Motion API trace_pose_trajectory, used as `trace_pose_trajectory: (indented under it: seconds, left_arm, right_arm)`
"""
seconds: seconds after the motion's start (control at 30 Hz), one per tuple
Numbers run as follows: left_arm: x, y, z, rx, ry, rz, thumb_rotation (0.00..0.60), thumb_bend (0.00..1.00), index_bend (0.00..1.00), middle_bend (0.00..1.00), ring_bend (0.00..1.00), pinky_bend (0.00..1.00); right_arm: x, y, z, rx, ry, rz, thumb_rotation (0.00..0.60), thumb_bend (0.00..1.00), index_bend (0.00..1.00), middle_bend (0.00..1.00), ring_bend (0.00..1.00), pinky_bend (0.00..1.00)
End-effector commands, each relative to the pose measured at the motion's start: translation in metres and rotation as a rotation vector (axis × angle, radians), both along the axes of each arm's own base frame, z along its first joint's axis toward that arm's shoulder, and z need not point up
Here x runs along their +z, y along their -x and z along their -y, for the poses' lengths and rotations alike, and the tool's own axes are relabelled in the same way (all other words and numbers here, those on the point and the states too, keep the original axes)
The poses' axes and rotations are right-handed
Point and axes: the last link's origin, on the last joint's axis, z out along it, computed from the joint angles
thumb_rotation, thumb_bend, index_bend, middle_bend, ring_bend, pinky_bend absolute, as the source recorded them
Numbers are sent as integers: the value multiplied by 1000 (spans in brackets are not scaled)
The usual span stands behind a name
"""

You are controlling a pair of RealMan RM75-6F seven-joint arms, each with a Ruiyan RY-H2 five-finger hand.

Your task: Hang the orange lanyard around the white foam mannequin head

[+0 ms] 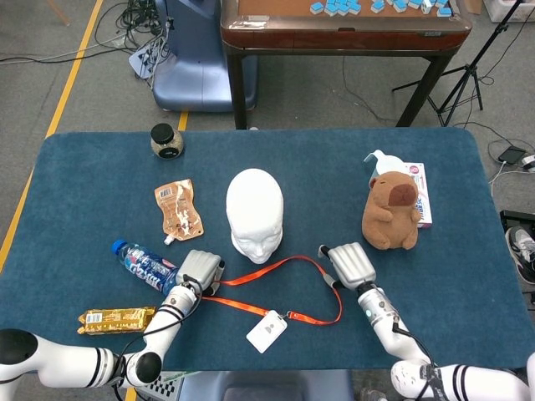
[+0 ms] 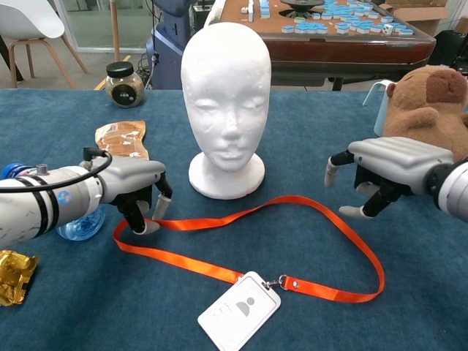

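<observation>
The white foam mannequin head [image 1: 255,213] [image 2: 227,95] stands upright mid-table. In front of it the orange lanyard [image 1: 313,267] [image 2: 307,205] lies flat in a loop, with its white badge [image 1: 266,331] [image 2: 240,311] near the front edge. My left hand [image 1: 199,271] [image 2: 135,191] has its fingers curled down on the loop's left end and pinches the strap there. Palm down, my right hand [image 1: 349,265] [image 2: 387,162] hovers by the loop's right side, fingers apart and holding nothing.
A brown capybara plush [image 1: 390,210] [image 2: 428,110] sits right of the right hand, with a white pump bottle [image 1: 380,159] and box behind it. A water bottle [image 1: 144,265], gold snack bar [image 1: 117,319], foil pouch [image 1: 178,210] and jar [image 1: 166,140] lie on the left.
</observation>
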Motion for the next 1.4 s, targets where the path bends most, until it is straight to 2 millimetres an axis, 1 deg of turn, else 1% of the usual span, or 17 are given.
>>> trace_pose_trajectory:
  seconds: [0.03,0.47,0.73,0.87,1.17,1.4]
  left_arm:
    - [0,1,0,2,-1,-2,600,333,605,968,966,928]
    - [0,3,2,8,-3,-5,600,333,605,968,966,928]
    - [0,4,3,8,-1,-4,600,333,605,967,966,928]
    - [0,5,3,10,-2,-6,600,334,605,968,967,928]
    - [-1,5,3,10,2,-5,600,333,605,968,966,928]
    - [-1,6,3,9,3,-4,600,333,605,967,967,928]
  right_arm:
    - [-10,-6,7,2,-4,-10,600,320,366,941,977,923]
    - [-37,-24,20,3,-29,-30,600,326,391,943,978,923]
    - [-49,-28,27,-16,-33,-34,600,387,420,944,978,923]
    - [-52,-28,30,-21,-29,-36,600,388,432,946,979,923]
    - [-57,-30,32,-16,-13,-25,600,388,535,961,985,923]
    - [-59,-30,32,-20,-7,-28,600,389,555,963,986,923]
